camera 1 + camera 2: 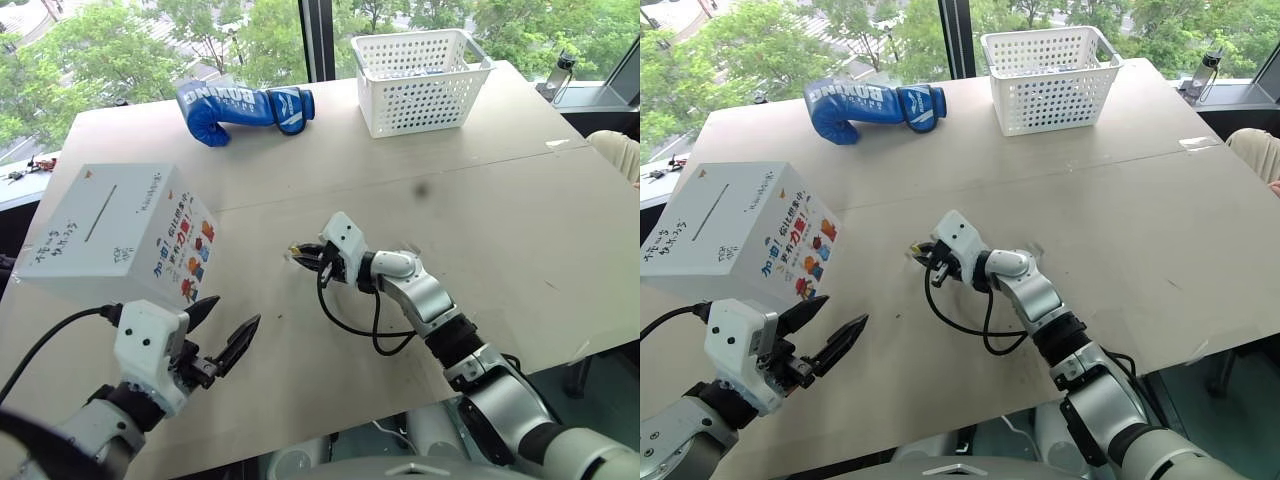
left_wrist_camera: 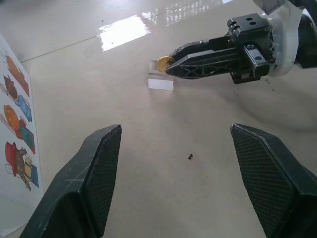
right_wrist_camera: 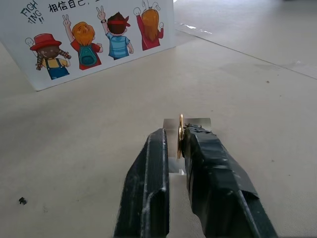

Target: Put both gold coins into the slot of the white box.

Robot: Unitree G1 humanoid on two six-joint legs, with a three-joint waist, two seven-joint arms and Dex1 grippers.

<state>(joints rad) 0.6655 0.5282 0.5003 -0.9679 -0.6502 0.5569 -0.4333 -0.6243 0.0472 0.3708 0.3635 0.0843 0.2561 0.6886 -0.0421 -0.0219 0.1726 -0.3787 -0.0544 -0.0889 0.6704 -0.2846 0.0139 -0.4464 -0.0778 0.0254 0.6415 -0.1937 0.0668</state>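
The white box (image 1: 110,235) stands at the table's left, its thin slot (image 1: 100,213) on top and cartoon figures on its right side. A gold coin (image 2: 163,63) stands on edge over a small clear holder (image 2: 160,83) at the table's middle. My right gripper (image 1: 298,252) points left and is nearly closed around this coin (image 3: 180,135), which sits between its fingertips. My left gripper (image 1: 235,310) hovers open near the table's front edge, just right of the box's lower corner, holding nothing.
A blue boxing glove (image 1: 245,108) lies at the back, with a white perforated basket (image 1: 420,80) to its right. A black cable (image 1: 350,320) loops below my right wrist. The table's front edge (image 1: 330,420) runs close under both arms.
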